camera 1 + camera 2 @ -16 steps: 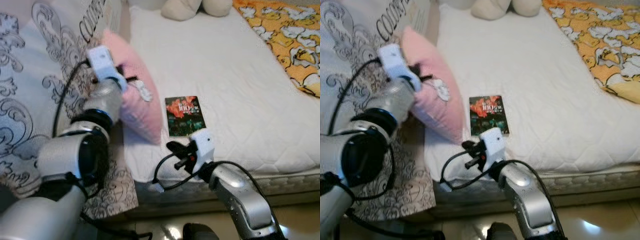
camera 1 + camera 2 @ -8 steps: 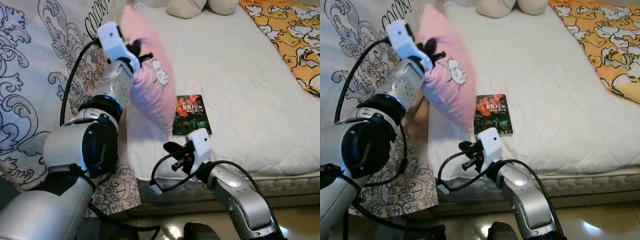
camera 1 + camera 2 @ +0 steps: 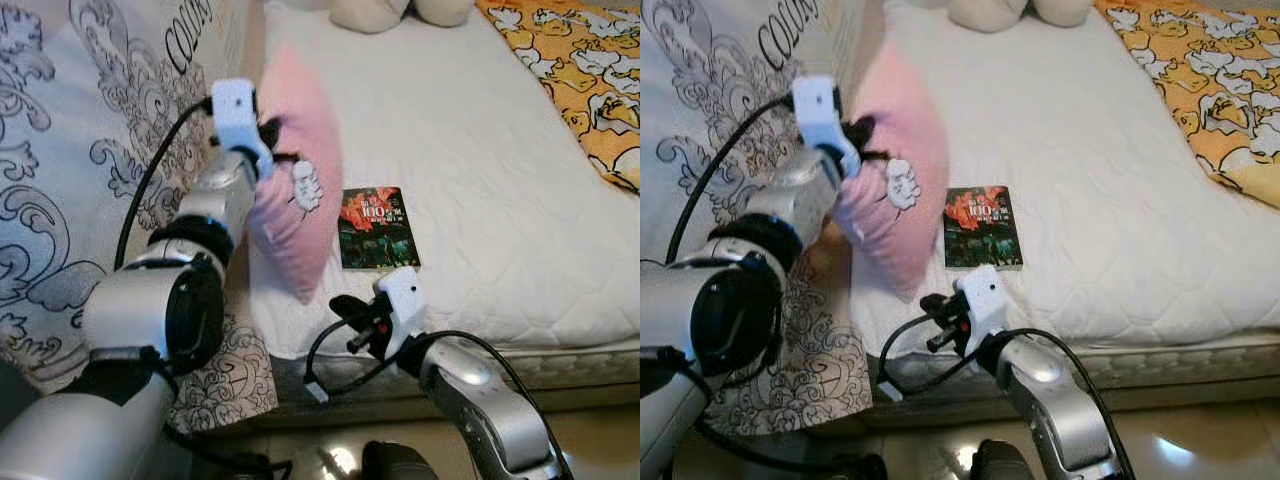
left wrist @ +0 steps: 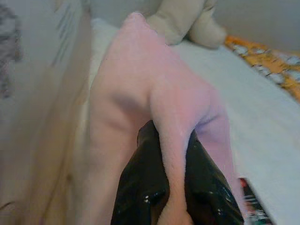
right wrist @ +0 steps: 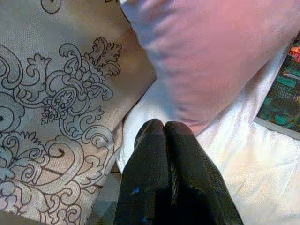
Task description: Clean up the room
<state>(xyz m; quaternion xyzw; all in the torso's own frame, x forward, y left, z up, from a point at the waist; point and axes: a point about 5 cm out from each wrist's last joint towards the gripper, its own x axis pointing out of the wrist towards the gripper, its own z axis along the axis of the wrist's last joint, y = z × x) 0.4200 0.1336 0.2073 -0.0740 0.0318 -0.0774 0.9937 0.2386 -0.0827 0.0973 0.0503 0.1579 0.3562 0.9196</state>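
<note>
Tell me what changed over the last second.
The left hand, shut on the pink pillow, moved it to the right, swung it up, then eased it lower; it now hangs upright beside the book. The book, the plush toy and the shut right hand stayed put.

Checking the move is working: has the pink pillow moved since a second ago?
Yes. The left gripper has moved the pink pillow to the right; it now hangs upright, closer to the book.
</note>
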